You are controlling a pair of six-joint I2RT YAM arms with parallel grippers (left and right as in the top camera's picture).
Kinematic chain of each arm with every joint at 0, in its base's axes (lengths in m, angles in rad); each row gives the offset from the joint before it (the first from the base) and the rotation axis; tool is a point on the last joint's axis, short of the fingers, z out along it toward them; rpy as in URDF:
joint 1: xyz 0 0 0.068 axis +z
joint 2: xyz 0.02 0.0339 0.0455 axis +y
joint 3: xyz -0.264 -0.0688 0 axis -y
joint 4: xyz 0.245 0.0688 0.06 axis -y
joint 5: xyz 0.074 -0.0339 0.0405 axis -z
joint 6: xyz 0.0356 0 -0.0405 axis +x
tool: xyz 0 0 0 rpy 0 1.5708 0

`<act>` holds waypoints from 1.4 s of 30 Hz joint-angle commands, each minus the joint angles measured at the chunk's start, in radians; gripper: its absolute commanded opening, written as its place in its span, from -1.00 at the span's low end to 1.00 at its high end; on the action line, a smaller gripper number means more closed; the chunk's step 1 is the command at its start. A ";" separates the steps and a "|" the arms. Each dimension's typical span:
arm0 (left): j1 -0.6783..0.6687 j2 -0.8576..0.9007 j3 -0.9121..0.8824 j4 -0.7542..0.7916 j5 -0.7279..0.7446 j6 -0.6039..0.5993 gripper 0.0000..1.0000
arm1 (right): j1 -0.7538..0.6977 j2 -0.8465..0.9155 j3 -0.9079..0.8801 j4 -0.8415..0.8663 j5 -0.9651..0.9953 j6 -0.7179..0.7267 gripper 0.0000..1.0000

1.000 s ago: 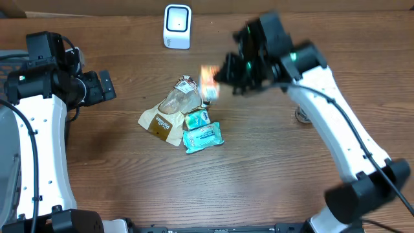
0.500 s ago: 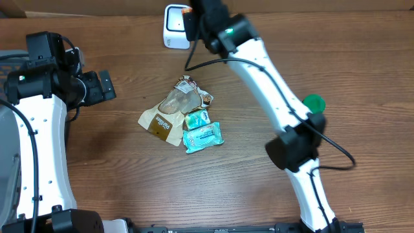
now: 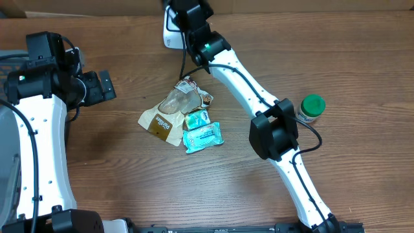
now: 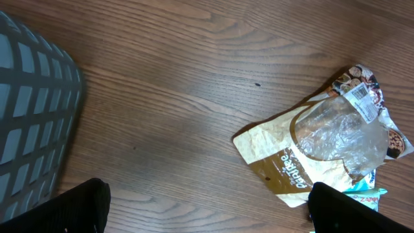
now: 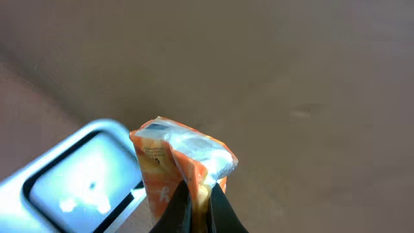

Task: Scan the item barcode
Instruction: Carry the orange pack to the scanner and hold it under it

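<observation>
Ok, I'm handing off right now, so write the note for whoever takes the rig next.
Left fingers: open, empty, over bare table between the grey basket and the pile.
Right fingers: shut on the orange packet, which is held up in front of the white scanner at the table's far edge.
Done: packet picked and brought to the scanner.
Left: whether the scan has registered does not show, so confirm it. The brown pouch and teal packets lie mid-table; a green-capped bottle stands on the right.
</observation>
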 commanded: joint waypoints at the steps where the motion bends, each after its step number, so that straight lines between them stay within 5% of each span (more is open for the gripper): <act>1: -0.007 -0.006 0.006 0.001 0.003 0.012 0.99 | 0.008 0.043 0.016 0.015 -0.109 -0.209 -0.92; 30: -0.007 -0.006 0.006 0.001 0.003 0.012 0.99 | 0.009 0.078 0.013 0.091 -0.084 -0.264 -0.92; 42: -0.007 -0.006 0.006 0.001 0.003 0.012 0.99 | 0.009 -0.103 0.014 -0.085 -0.200 0.190 -0.92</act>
